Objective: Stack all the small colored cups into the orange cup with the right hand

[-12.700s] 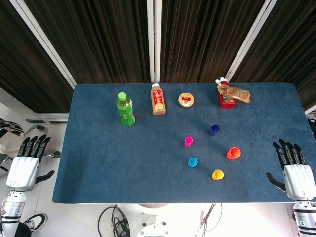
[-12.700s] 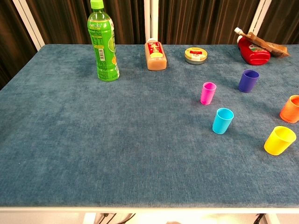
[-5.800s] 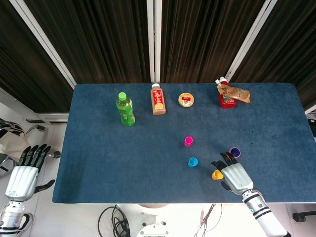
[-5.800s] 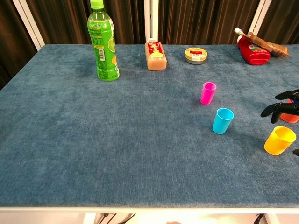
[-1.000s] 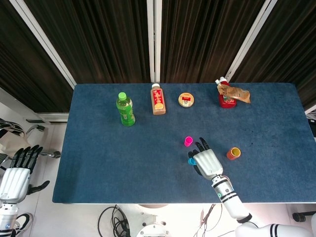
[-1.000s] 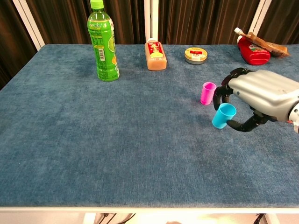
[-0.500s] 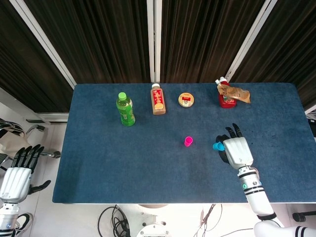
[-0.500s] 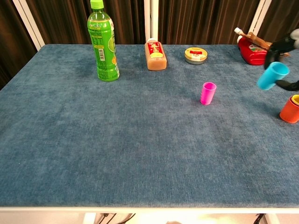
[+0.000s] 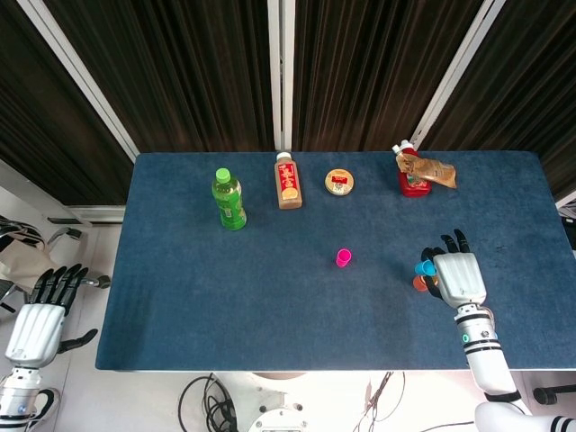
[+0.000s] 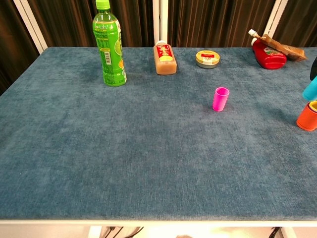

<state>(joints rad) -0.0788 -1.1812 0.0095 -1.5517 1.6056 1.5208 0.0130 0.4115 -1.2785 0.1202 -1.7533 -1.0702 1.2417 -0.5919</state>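
the orange cup sits at the right edge of the frame, a yellow rim inside it; the right hand holds the cyan cup just above it. the pink cup stands mid-table — the left hand, fingers spread and holding nothing, hangs lower left.

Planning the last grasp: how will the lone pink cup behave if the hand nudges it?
The pink cup looks small and narrow for its height, so it probably tips easily. Likely light, rigid plastic; once down it may roll across the table.
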